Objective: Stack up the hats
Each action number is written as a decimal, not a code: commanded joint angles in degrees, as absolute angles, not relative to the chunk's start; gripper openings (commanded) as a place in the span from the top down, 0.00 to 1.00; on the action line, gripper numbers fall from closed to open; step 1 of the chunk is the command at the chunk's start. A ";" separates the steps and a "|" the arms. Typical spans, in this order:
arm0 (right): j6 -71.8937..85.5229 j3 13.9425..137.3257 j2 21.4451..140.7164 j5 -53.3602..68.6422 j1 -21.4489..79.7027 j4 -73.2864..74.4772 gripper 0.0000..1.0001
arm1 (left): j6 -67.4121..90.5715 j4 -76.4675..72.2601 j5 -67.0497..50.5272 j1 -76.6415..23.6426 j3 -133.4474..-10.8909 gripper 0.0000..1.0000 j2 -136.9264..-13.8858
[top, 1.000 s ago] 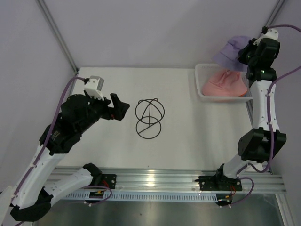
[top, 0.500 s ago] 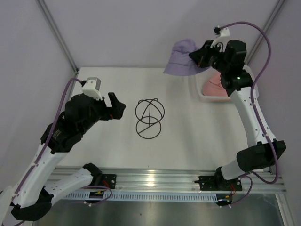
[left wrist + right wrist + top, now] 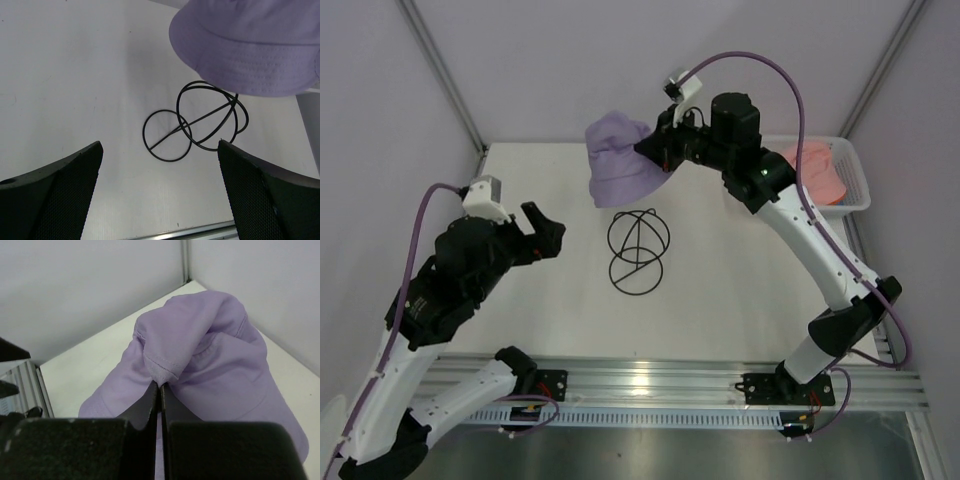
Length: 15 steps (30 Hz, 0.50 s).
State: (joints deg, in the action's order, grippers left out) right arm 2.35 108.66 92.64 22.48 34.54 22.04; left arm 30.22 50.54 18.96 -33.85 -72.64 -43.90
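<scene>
My right gripper (image 3: 652,152) is shut on the lavender hat (image 3: 620,160) and holds it in the air just behind the black wire stand (image 3: 638,251). In the right wrist view the gripper (image 3: 160,386) pinches a fold of the hat (image 3: 210,355). The left wrist view shows the hat (image 3: 250,45) hanging above the stand (image 3: 200,122). A pink hat (image 3: 815,170) lies in the white basket (image 3: 855,180) at the back right. My left gripper (image 3: 542,232) is open and empty, left of the stand. The orange and blue hats are out of view.
The wire stand stands upright mid-table. The table's metal rail (image 3: 670,380) runs along the near edge. Walls close in at the back and sides.
My right arm has swung left from over the basket, carrying the lavender hat to behind the wire stand. My left arm has drawn back a little to the left.
</scene>
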 commanded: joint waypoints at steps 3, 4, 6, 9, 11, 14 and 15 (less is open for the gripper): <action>-2.55 109.00 90.89 18.98 37.88 23.64 1.00 | 31.47 52.47 22.67 -32.61 -72.07 0.01 -40.53; -3.07 108.29 90.36 19.33 37.97 23.73 1.00 | 31.20 52.47 22.85 -32.52 -72.33 0.00 -40.08; -3.16 106.01 89.30 20.74 38.06 23.21 1.00 | 30.94 52.65 23.11 -32.52 -72.33 0.00 -39.38; -2.46 101.61 87.81 22.32 38.23 22.32 1.00 | 31.02 52.73 23.03 -32.52 -72.33 0.01 -38.32; -1.67 99.24 87.19 23.20 38.41 22.41 1.00 | 31.03 52.73 22.85 -32.52 -72.16 0.00 -37.97; -1.84 95.12 85.44 21.55 39.28 21.80 1.00 | 31.03 52.65 22.50 -32.52 -71.81 0.01 -38.67; -2.54 94.14 84.91 20.49 39.72 21.97 1.00 | 31.11 52.65 21.98 -32.52 -71.72 0.01 -38.93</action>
